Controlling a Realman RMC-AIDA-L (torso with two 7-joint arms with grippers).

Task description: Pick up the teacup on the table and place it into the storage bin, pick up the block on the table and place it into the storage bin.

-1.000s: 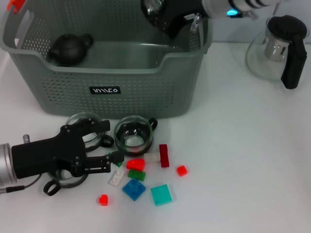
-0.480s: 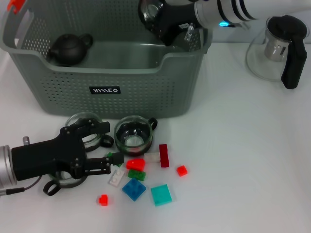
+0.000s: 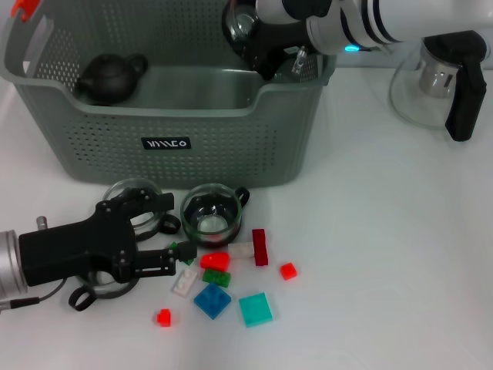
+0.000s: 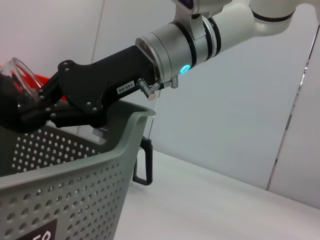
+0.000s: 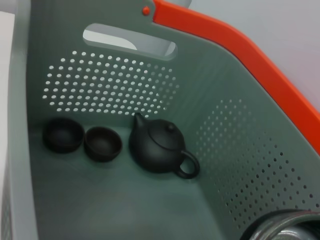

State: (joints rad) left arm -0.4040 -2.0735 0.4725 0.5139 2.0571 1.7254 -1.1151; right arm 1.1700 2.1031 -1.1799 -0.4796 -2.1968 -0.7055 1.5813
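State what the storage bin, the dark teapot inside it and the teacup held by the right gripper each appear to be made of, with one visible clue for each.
Storage bin: probably moulded plastic, matte grey-green, with perforated walls.
Dark teapot: looks like unglazed clay or ceramic; dull, nearly black surface.
Teacup in the right gripper: apparently clear glass, since its rim is see-through.

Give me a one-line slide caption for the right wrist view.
Inside the storage bin: a dark teapot beside two small dark cups.
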